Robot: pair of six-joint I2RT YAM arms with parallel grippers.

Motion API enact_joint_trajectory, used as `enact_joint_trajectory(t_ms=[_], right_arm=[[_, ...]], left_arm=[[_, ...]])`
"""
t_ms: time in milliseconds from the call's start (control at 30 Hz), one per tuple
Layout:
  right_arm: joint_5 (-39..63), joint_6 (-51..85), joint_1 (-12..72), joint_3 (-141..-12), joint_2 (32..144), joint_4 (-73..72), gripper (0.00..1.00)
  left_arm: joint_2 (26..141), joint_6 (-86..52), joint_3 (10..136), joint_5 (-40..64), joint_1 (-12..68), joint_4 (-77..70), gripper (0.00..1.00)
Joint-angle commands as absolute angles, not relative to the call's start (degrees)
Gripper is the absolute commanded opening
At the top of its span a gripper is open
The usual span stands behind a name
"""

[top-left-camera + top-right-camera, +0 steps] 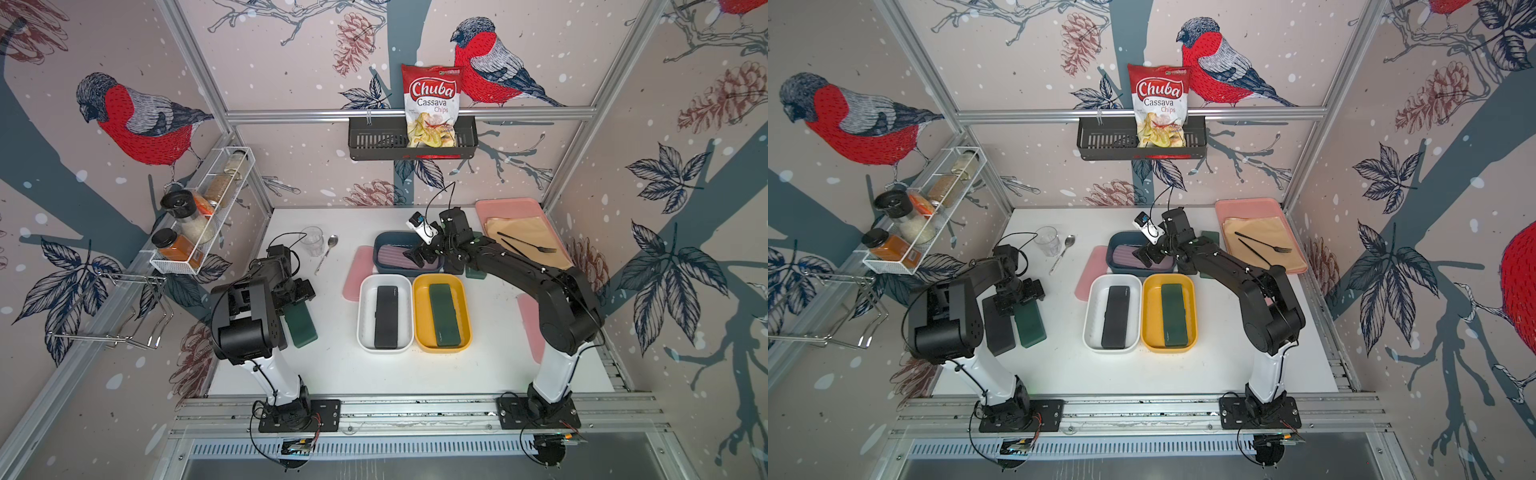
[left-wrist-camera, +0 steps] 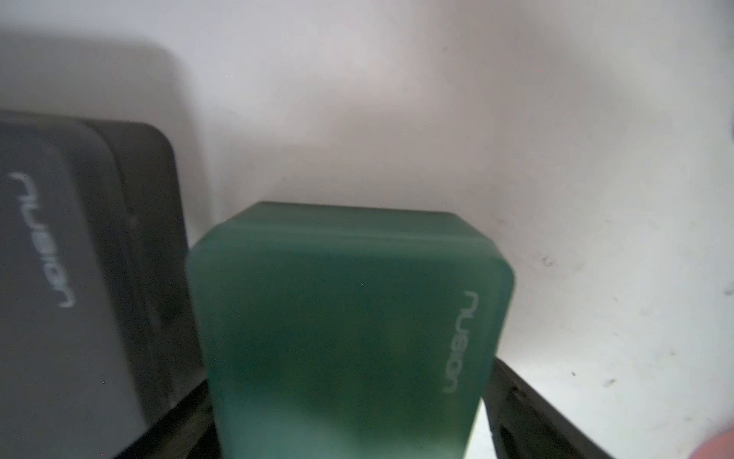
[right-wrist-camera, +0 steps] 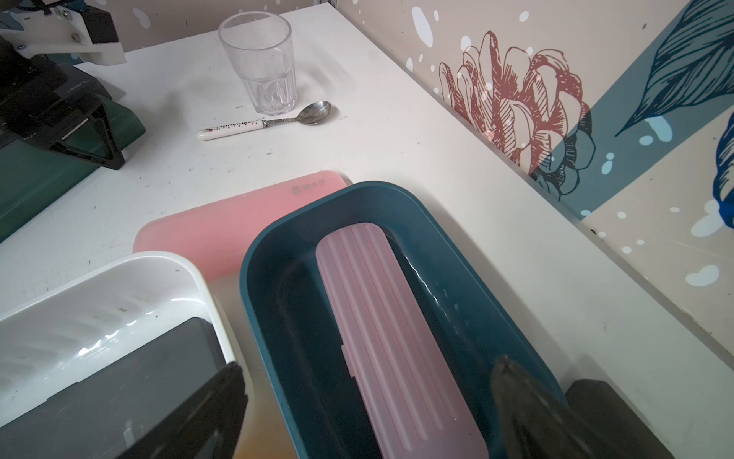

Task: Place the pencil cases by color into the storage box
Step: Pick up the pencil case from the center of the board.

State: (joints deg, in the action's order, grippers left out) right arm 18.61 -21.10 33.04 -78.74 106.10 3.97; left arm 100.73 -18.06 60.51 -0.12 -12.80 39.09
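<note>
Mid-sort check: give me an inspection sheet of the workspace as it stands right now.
Surface: white table, lightly scuffed.
Job's things: ribbed pink case in blue tub; black case in white tub; green case in yellow tub; outside tubs: loose green case, loose black case, loose pink case, others part-hidden.
Clutter: glass, spoon, pink tray with fork.
Grippers: left gripper open astride loose green case; right gripper open, empty, over blue tub.
Cables: wrist cables loop free.
Surroundings: chips bag in wall basket; spice rack.
</note>
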Motion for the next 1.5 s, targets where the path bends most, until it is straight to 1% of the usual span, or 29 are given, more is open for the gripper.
enact_joint_trajectory(t_ms=[0, 100, 167, 367, 500, 667, 933, 1467], right_arm=[[18.28, -21.38, 33.16, -79.32, 105.32, 4.56, 1.00], [17.93, -21.45, 33.22, -79.71, 105.12, 5.17, 1.00], [17.59, -21.52, 33.39, -79.89, 104.97, 5.58, 1.00], [16.51, -21.53, 33.83, -80.40, 104.25, 6.97, 1.00], [15.50, -21.45, 34.10, -80.42, 103.47, 8.03, 1.00], [14.77, -20.33, 34.19, -80.51, 102.22, 9.00, 1.00], [13.32, -19.08, 34.10, -80.75, 100.47, 11.35, 1.00], [8.65, -15.53, 29.98, -82.53, 97.75, 18.87, 1.00]], left_arm=[[100.84, -18.35, 60.12, -1.20, -12.92, 38.94, 0.93], [100.86, -18.41, 59.70, -2.20, -12.92, 38.98, 0.87], [100.89, -18.44, 59.44, -2.69, -12.92, 38.95, 0.81], [100.71, -18.45, 59.29, -3.56, -12.92, 39.05, 0.65], [99.94, -18.41, 59.32, -3.70, -12.92, 39.48, 0.60], [97.69, -18.51, 59.92, -2.31, -12.92, 40.77, 0.57], [92.05, -18.57, 61.77, -0.16, -11.68, 44.75, 0.56], [82.93, -24.85, 69.03, 3.33, 2.60, 53.22, 0.57]])
